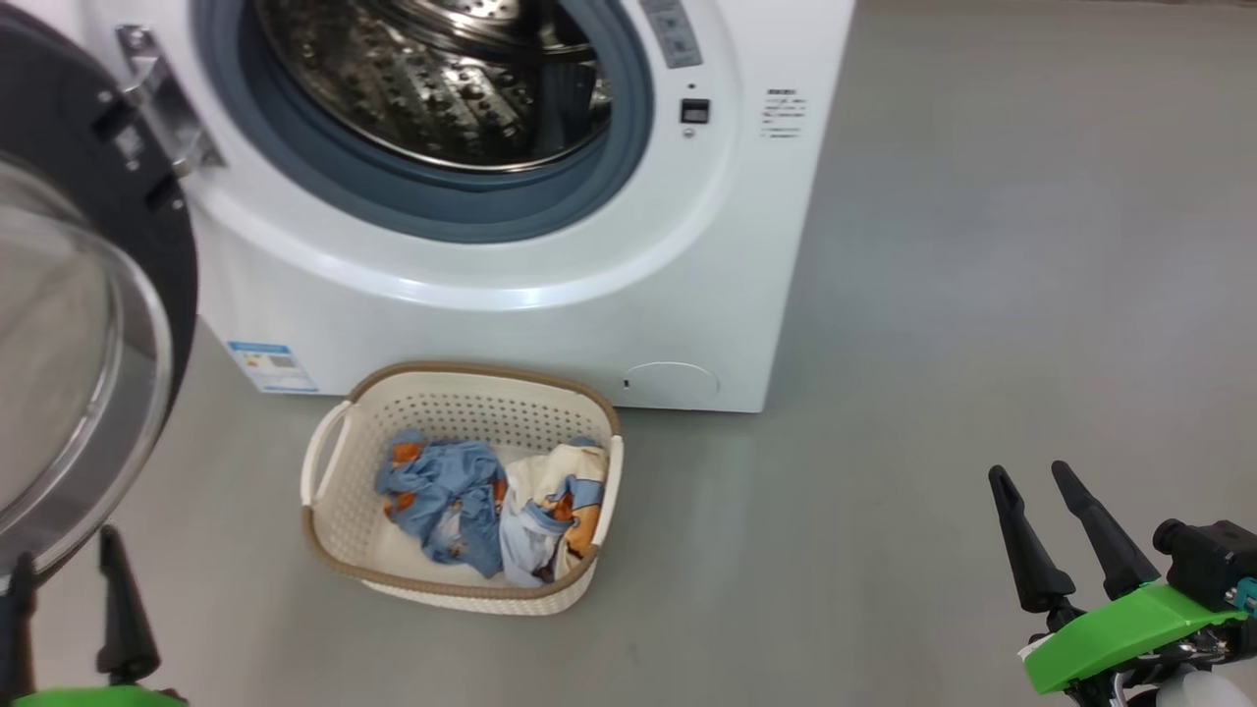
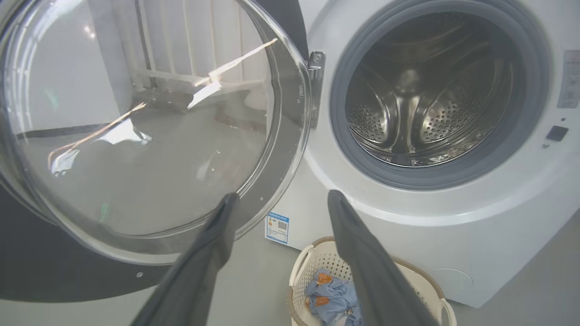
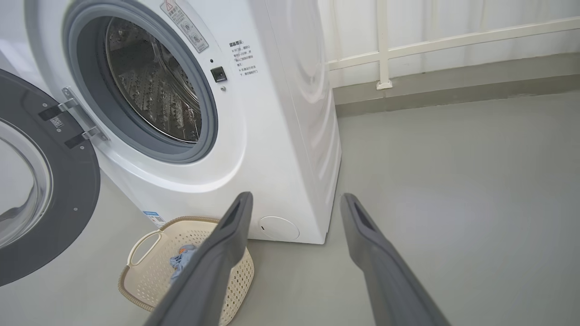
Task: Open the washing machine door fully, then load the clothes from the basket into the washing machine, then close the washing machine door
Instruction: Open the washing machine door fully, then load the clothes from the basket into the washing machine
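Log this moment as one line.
washing machine door open | clothes in basket | left gripper open, empty | right gripper open, empty

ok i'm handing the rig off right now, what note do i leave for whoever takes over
left gripper: open, empty, near the lower edge of the washing machine door.
right gripper: open, empty, over the floor.
washing machine door swung wide to the left; drum empty.
clothes in the basket, in front of the washing machine.
done: door opened. left: load clothes, close door.
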`<state>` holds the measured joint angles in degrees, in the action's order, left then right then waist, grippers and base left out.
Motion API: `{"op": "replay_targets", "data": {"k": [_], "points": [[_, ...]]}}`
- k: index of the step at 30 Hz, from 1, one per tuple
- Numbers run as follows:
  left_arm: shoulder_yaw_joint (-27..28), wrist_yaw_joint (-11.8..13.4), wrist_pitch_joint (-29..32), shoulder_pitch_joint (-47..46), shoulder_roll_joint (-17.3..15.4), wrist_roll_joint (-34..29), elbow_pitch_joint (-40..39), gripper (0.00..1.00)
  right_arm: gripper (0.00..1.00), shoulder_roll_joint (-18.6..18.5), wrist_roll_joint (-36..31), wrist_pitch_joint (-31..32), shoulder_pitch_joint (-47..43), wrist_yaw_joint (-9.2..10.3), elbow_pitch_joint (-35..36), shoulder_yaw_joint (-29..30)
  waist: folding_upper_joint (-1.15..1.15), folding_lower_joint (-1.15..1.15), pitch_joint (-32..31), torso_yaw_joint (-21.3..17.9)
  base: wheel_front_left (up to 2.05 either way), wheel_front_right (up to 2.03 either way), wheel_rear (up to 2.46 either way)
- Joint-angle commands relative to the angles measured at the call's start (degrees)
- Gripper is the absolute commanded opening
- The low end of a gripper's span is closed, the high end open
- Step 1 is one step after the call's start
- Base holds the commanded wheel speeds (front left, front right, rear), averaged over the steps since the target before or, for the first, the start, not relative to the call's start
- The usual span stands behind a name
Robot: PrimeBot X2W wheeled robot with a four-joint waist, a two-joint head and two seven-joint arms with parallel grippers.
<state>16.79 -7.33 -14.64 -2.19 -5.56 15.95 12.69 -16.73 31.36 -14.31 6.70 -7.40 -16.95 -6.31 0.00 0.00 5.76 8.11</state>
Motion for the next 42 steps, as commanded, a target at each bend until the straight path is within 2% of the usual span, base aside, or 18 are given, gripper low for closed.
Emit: {"op": "replay_targets", "data": {"k": [1, 13, 20, 42], "points": [[0.53, -0.15, -0.36, -0.36, -2.11, 0.62, -2.01, 1.0, 1.0, -0.67, -0.08, -0.69, -0.87, -0.09, 1.39, -0.7, 0.0, 0.0, -0.32, -2.32, 0.0, 0.0, 0.0], [-8.08, -0.15, -0.36, 0.43, -4.32, 2.85, -3.66, 1.0, 1.0, -0.75, -0.03, -0.69, -1.01, -0.09, 1.23, -0.81, 0.0, 0.0, -0.81, -9.53, 0.0, 0.0, 0.0], [-10.82, -0.15, -0.36, 1.2, -4.61, 4.15, -4.37, 1.0, 1.0, -0.86, 0.17, -0.69, -1.05, -0.09, 1.23, -0.51, 0.0, 0.0, -0.74, -12.26, 0.0, 0.0, 0.0], [-13.99, -0.15, -0.36, 1.05, -5.92, 5.63, -4.56, 1.0, 1.0, 0.02, -0.19, -0.69, -1.5, -0.09, 1.31, 1.15, 0.0, 0.0, -1.27, -12.86, 0.0, 0.0, 0.0]]}}
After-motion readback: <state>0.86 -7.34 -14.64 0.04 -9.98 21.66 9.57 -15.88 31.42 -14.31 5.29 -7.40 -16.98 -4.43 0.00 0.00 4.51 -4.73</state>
